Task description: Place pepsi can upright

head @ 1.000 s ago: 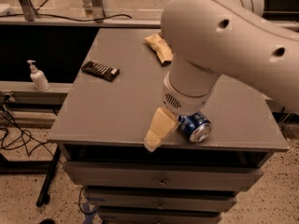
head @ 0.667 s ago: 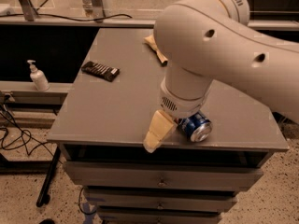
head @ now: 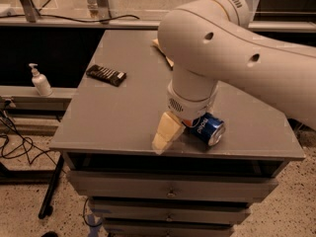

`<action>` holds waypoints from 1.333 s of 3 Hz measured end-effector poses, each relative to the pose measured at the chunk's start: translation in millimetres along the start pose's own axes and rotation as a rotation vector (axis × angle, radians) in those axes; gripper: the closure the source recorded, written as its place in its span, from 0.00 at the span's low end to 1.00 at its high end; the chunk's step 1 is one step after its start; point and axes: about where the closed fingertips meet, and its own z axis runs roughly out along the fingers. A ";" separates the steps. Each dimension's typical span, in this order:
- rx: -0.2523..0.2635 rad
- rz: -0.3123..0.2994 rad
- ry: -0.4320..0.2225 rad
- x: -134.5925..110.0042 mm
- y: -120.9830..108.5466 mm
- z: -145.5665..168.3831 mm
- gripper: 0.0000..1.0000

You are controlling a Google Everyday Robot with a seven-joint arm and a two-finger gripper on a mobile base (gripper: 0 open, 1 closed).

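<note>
The pepsi can (head: 209,129) is blue with white lettering and a silver end. It lies on its side near the front edge of the grey table (head: 113,117), right of the middle. My gripper (head: 170,131) hangs down from the big white arm (head: 212,38) at the can's left side, low over the tabletop and close against the can. The wrist covers the can's upper left part.
A flat black object (head: 106,75) lies at the table's left back. A brown snack bag (head: 159,47) peeks out behind the arm. A soap dispenser (head: 40,81) stands on a lower ledge to the left. Drawers (head: 170,189) sit under the tabletop. Cables lie on the floor at left.
The upper arm has swung further across the table and now hides most of the snack bag. The gripper has moved down and a little left, and the can has rolled slightly.
</note>
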 end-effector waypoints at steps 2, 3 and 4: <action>0.016 0.025 0.002 -11.2 -20.3 5.4 0.41; 0.016 0.034 -0.018 -14.0 -27.6 2.8 0.64; 0.008 0.048 -0.066 -10.5 -37.0 -4.5 0.88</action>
